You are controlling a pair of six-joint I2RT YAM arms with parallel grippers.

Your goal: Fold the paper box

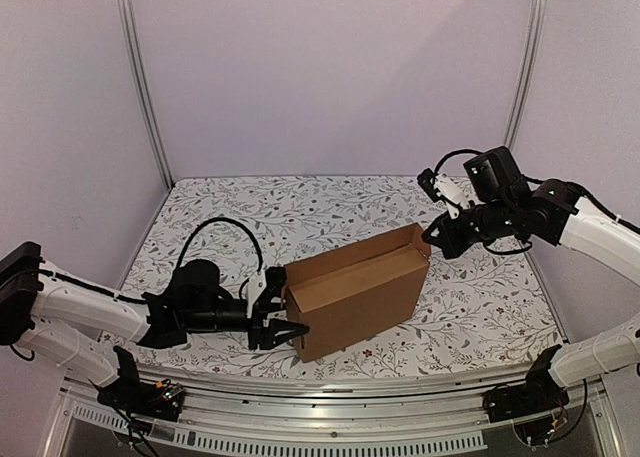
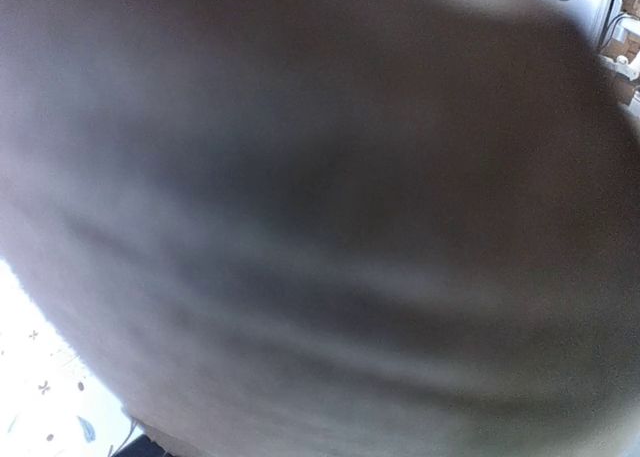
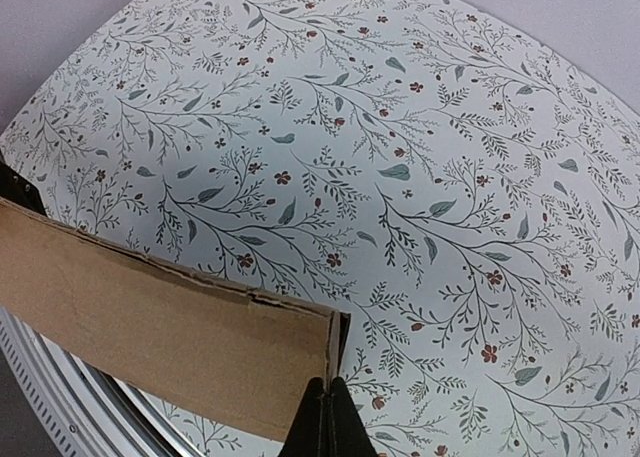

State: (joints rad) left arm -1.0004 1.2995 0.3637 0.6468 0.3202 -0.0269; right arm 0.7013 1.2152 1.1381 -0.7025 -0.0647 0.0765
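Note:
The paper box (image 1: 355, 289) is a brown cardboard carton, folded into a rectangular shape and lying slanted across the middle of the table. My left gripper (image 1: 277, 307) is at its near-left end, fingers closed on that end. The left wrist view is filled by blurred cardboard (image 2: 320, 217), with no fingers showing. My right gripper (image 1: 432, 239) is at the box's far-right corner. In the right wrist view the box's (image 3: 160, 317) thin end edge runs into my right gripper (image 3: 326, 402), whose black fingers are pressed together on it.
The table (image 1: 480, 297) has a floral cloth. White walls and metal posts (image 1: 145, 87) surround it on the back and sides. A metal rail (image 1: 330, 387) runs along the near edge by the arm bases.

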